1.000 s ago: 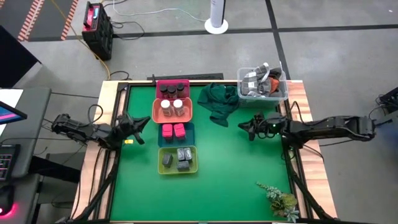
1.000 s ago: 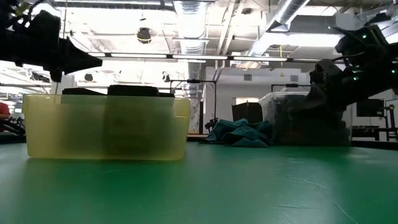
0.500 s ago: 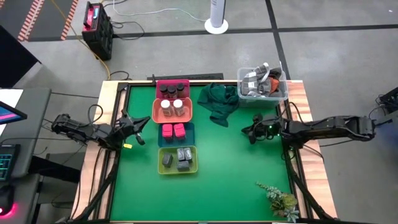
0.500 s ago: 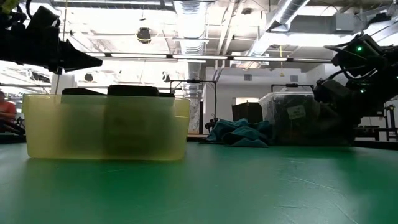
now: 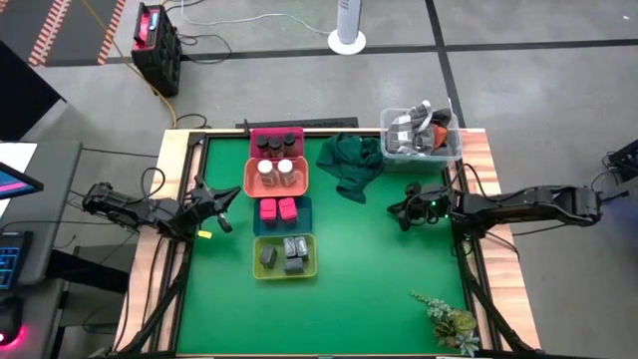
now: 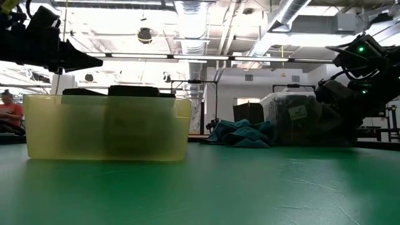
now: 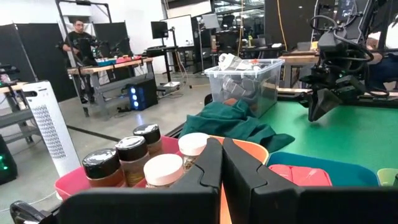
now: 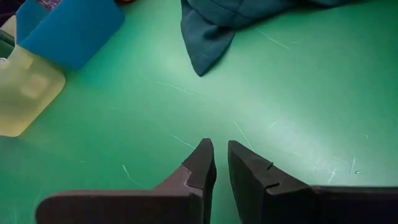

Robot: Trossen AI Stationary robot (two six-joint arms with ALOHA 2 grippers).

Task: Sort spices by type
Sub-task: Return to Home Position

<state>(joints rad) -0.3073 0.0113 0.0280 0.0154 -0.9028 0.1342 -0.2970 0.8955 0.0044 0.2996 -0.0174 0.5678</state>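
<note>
- Left gripper: fingers closed on nothing, at the table's left edge.
- Dark round jars in the pink tray, white-capped jars in the orange tray: rigid, smooth, probably light. I would pinch across the cap.
- Pink-red packets in the blue tray, dark grey boxes in the yellow tray: flat-sided, so I would grip their narrow faces.
- Right gripper: slightly open and empty, above the green tabletop.

Green table bears four trays (one column), a cloth, a clear bin.
</note>
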